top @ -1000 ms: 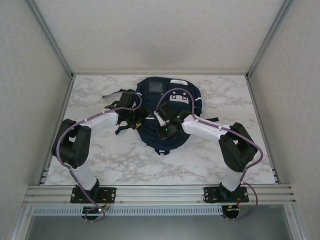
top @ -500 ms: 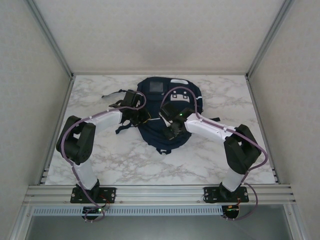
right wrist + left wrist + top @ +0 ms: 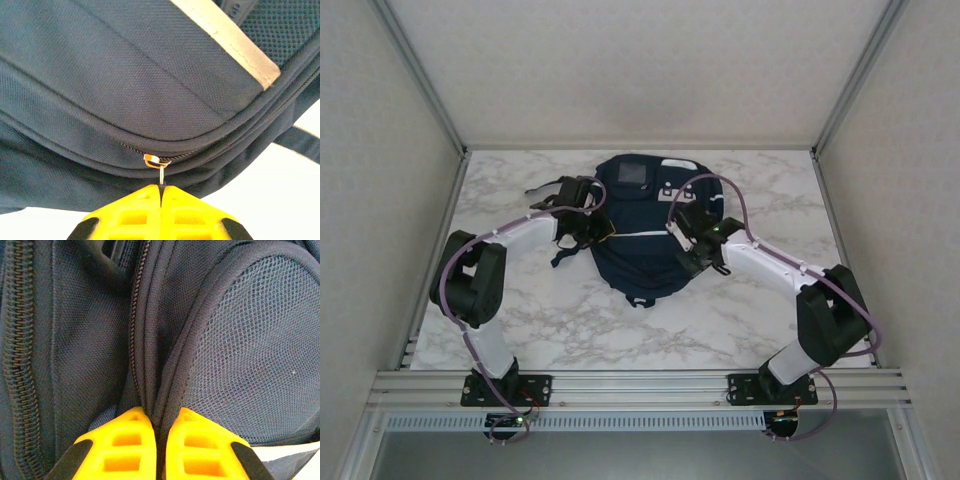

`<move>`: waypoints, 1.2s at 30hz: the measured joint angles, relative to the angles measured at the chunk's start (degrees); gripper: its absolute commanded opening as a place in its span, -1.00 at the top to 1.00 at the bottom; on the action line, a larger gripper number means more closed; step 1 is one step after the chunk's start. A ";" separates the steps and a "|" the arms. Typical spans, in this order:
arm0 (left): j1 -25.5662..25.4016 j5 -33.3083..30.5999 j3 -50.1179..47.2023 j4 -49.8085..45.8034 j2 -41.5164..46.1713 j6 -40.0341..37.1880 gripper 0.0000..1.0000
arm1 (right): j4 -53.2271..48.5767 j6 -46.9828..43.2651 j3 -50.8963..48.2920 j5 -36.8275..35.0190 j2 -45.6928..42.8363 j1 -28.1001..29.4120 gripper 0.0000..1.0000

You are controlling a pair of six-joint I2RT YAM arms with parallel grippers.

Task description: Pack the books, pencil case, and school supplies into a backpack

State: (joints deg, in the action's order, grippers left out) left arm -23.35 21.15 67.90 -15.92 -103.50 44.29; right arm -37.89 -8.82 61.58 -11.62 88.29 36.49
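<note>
Looking from the wrists, the right gripper [image 3: 161, 194] pinches the backpack [image 3: 638, 245]'s zipper pull [image 3: 161, 175], the left gripper [image 3: 160, 426] its seam fold [image 3: 152, 385].

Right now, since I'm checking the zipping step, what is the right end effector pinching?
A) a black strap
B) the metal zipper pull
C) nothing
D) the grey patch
B: the right end effector is shut on the thin metal zipper pull hanging off the backpack.

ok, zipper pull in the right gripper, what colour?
Gold-coloured metal zipper pull, clearest in right wrist view.
</note>
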 measured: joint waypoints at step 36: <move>1.88 0.83 1.79 0.52 -0.50 -3.43 1.00 | 17.51 -30.86 19.80 19.91 22.51 -20.17 1.00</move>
State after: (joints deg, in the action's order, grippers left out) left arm -21.47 21.98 69.69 -15.40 -104.01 40.86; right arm -20.38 -39.68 81.38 8.29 110.80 16.32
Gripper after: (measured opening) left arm 0.054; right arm 0.035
